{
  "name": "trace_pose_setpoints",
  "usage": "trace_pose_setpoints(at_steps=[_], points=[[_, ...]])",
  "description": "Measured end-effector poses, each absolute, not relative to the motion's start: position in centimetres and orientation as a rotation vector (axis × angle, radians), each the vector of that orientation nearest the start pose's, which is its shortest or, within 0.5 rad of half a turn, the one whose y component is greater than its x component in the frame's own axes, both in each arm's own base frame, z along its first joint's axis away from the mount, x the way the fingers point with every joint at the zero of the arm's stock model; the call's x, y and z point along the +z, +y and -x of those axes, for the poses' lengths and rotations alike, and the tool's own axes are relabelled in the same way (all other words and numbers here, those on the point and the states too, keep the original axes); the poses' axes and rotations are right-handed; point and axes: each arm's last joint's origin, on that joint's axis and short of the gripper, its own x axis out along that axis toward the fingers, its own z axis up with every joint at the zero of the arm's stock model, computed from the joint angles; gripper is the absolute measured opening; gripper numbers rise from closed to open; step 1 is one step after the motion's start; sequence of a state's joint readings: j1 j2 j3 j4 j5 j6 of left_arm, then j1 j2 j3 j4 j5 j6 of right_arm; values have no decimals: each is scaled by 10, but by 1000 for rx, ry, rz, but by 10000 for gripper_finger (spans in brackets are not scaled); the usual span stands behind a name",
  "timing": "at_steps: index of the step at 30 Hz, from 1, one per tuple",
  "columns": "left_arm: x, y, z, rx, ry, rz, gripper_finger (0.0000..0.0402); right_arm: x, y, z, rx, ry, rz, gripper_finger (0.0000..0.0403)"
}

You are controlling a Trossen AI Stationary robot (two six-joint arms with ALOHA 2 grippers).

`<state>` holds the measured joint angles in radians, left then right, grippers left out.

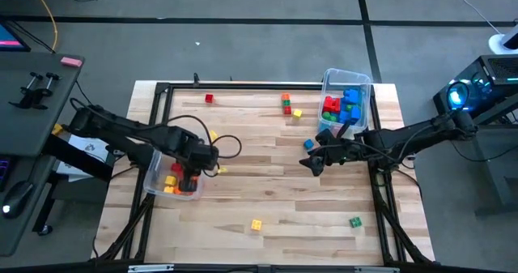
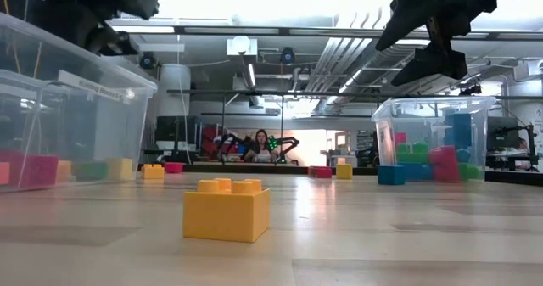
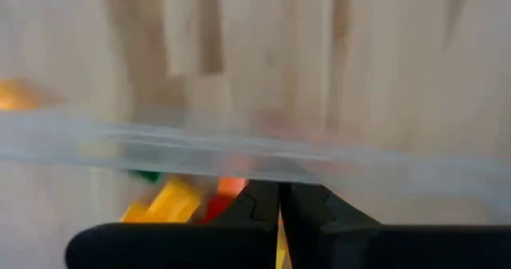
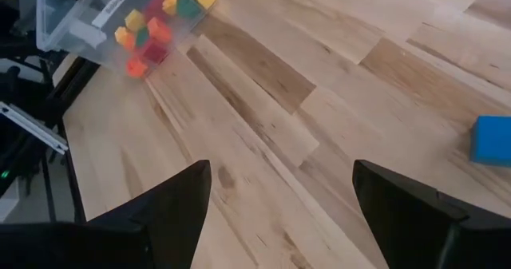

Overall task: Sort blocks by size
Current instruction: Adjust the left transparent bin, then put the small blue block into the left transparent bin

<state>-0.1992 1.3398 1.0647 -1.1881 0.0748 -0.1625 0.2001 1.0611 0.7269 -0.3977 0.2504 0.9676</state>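
Observation:
My left gripper hangs over the left clear bin, which holds several tiny cubes in yellow, red and orange. Its fingers stand closed above the bin's rim. A thin strip of yellow shows in the slit between them, and I cannot tell what it is. My right gripper is open and empty above the bare table. A blue block lies just beyond it. The right clear bin holds larger red, blue and green bricks.
Loose blocks lie on the wooden table: red, orange and yellow at the far side, yellow by the left bin, and yellow and green near the front edge. The middle of the table is bare wood.

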Motion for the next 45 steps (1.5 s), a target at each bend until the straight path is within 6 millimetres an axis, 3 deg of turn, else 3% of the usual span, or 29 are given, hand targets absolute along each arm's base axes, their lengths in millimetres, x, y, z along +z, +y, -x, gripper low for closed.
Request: trace_pose_setpoints(at_steps=[6, 14, 19, 22, 30, 37, 45], points=[[258, -50, -230, -127, 1340, 66, 0, 247, 36, -212, -375, 613, -762, 303], [261, -35, -241, -11, 1236, 55, 0, 250, 36, -214, -349, 587, -788, 303], [262, -33, -227, -30, 1333, 70, 0, 247, 30, -215, -443, 619, -777, 303], [269, -36, -215, -52, 1345, 50, 0, 243, 23, -221, -599, 754, -699, 303], [295, -41, -188, -70, 1209, 67, 0, 210, 9, -259, -900, 1055, -431, 303], [298, -48, -176, -81, 1238, 67, 0, 176, -8, -273, -1064, 1136, -504, 303], [295, -57, -178, -81, 1252, 35, 0, 159, -31, -281, -1117, 1154, -549, 303]])
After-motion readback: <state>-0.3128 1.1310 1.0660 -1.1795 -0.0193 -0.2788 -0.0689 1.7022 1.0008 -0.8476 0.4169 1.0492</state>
